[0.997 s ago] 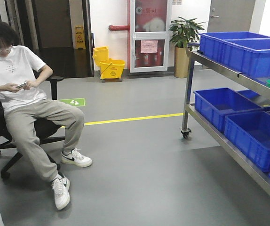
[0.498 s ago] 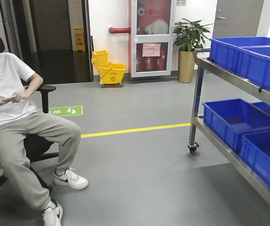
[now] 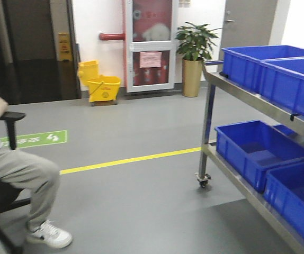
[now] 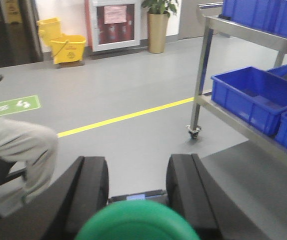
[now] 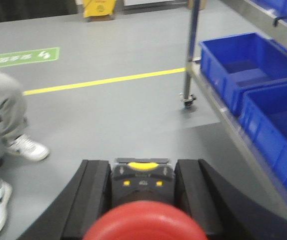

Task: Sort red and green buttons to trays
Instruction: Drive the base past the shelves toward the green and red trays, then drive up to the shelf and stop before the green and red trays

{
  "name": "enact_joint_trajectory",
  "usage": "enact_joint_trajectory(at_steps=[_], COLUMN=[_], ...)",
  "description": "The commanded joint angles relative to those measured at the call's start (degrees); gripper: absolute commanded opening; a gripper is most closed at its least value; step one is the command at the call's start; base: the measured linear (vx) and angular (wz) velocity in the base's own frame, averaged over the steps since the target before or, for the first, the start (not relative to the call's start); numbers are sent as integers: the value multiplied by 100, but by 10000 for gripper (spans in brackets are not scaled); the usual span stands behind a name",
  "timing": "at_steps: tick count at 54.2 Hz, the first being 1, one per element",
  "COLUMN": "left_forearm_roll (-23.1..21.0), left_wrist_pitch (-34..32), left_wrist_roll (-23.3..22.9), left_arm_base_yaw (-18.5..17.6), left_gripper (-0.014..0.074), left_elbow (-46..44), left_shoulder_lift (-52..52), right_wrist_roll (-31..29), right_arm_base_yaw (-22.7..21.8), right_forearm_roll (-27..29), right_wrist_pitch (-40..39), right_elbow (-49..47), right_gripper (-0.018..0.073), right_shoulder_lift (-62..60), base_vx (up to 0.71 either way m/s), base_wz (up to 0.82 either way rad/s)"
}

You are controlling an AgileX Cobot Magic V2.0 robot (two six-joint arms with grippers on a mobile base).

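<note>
Your left gripper is clamping the green button between its fingers; your right gripper is pinching the red button the same way. To your right, the blue crates on the steel rack are showing only bare blue floors where you're seeing inside.

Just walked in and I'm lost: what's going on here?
The left gripper holds a green-capped button and the right gripper a red-capped button. Both point ahead over open floor, with a steel rack of blue crates to the right. Neither button is set down yet. A person sits nearby.
</note>
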Motion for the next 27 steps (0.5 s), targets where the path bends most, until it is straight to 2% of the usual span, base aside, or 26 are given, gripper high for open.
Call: enact_joint_trajectory(at_steps=[1,27], left_forearm_roll=[-41,-41], left_wrist_pitch=[-479,-486], left_wrist_roll=[-4,-4], left_arm_base_yaw=[-33,-33], left_gripper=[-3,-3], left_elbow=[-209,-209], left_shoulder_lift=[-13,-13], right_wrist_roll=[-41,-41], right_arm_base_yaw=[7,7], right_forearm_roll=[-95,-95], right_wrist_pitch=[-476,-476], right_elbow=[-207,-207], right_gripper=[-9,-9], right_shoulder_lift=[-28,-28], base_vx=[47,44], base_wz=[-34,-45])
